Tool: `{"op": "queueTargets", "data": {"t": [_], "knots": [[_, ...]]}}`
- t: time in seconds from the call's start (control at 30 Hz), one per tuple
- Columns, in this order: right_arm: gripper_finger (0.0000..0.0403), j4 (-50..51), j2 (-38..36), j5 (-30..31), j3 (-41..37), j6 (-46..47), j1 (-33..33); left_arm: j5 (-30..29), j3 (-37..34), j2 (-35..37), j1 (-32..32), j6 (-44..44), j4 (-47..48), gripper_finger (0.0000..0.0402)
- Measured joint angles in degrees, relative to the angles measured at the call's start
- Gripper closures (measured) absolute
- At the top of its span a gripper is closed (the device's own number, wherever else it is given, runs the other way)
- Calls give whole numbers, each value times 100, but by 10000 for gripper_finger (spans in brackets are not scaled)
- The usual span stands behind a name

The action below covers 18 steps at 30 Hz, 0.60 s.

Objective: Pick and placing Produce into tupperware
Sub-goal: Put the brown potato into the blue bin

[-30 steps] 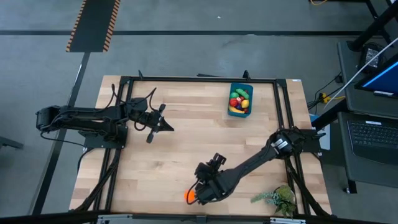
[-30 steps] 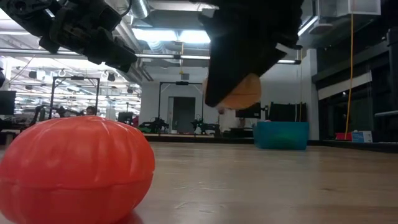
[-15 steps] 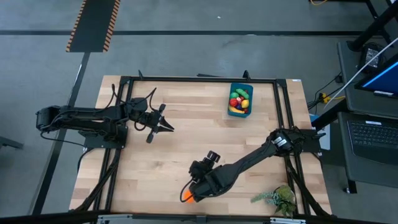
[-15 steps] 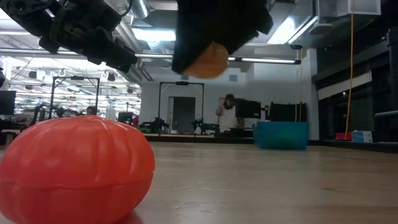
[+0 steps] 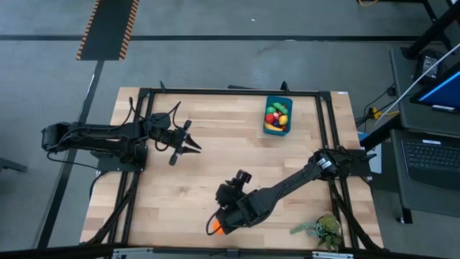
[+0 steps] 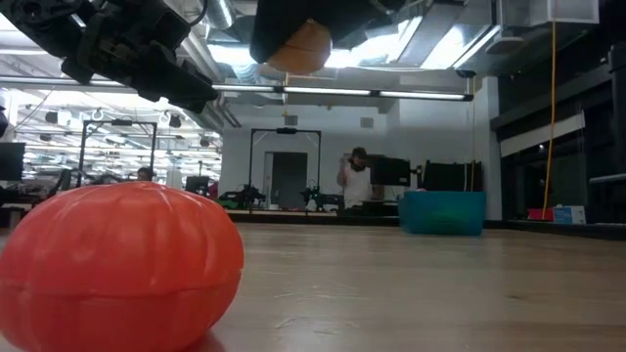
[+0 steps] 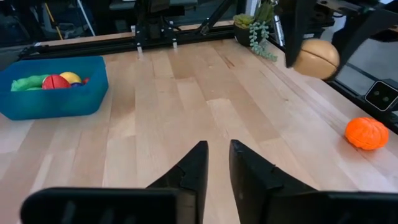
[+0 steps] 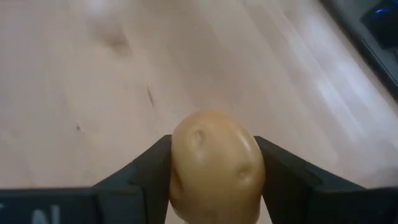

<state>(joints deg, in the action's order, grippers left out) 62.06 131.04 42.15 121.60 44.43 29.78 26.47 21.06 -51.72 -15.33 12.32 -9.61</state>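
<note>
Right tool point(image 8: 214, 180): I have it clamped on a tan potato point(image 8: 214, 165), raised above the orange pumpkin point(image 5: 214, 227).
Left tool point(image 7: 216, 163): slightly parted, empty, well left of the blue tupperware point(image 5: 277, 115).

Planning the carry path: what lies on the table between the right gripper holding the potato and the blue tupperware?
Nothing: in the high view, bare wood runs from the right gripper, shut on the potato, up to the tupperware.

A pale wooden plank surface point(image 5: 201, 180) sits in a black metal frame point(image 5: 230, 91). A leafy green plant sprig point(image 5: 320, 229) lies at its near right corner. Beyond, a person point(image 6: 357, 181) stands in the room, and an open laptop point(image 5: 431, 155) rests on a side desk.
</note>
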Motion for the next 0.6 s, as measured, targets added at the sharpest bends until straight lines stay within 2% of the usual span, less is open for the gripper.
{"op": "queueTargets", "data": {"t": [0.2, 0.3, 0.5, 0.6], "knots": [[205, -82, -2, 172, -190, 296, 2, 1, 0, 0, 0, 0, 11, 334], [205, -851, -12, 156, -624, 171, 2, 1, 0, -1, -1, -2, 15, 331], [205, -1716, -26, 27, -1206, 157, 4, 1, 0, -1, 0, -5, 113, 327], [205, -2896, -74, 26, -1413, -505, 4, 3, 0, -2, -2, -13, 199, 332]]}}
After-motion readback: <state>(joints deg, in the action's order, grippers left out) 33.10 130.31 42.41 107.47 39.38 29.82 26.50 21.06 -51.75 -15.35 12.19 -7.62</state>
